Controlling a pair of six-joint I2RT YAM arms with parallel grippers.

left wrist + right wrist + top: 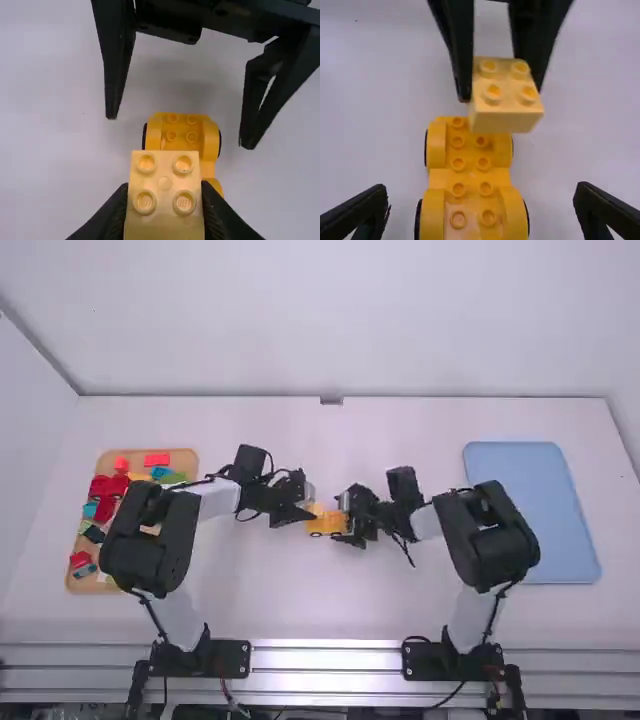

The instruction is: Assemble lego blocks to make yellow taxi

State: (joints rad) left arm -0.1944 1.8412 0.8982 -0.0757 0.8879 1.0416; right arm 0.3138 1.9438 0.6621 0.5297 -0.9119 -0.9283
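Tabletop (270, 610) middle is where the high view puts your yellow car base (328, 525): its long axis runs roughly crosswise, from the left gripper (311, 504) toward the right gripper (345, 519). You have both close in, the left one at the base's left end and the right one at the other. In the left wrist view, you can see the left fingers (116, 212) clamped on the sides of a light yellow block (165, 220), studs facing up, with the car base lying beyond and partly hidden behind it. The right gripper's two fingers are spread well apart there, and nothing is pinched between them. In the right wrist view, you get the relation that matters: the base stretches lengthwise away from the right gripper, and the block hangs over its far end, the end nearer the left arm. The right fingers stand wide, one toward each long side and touching neither. The block looks a little turned and set toward one side of that end, so you would likely need to square it and line it up with the base's studs (458, 189) before pressing; otherwise it could catch on an edge. You cannot tell from here how much height remains beneath it.
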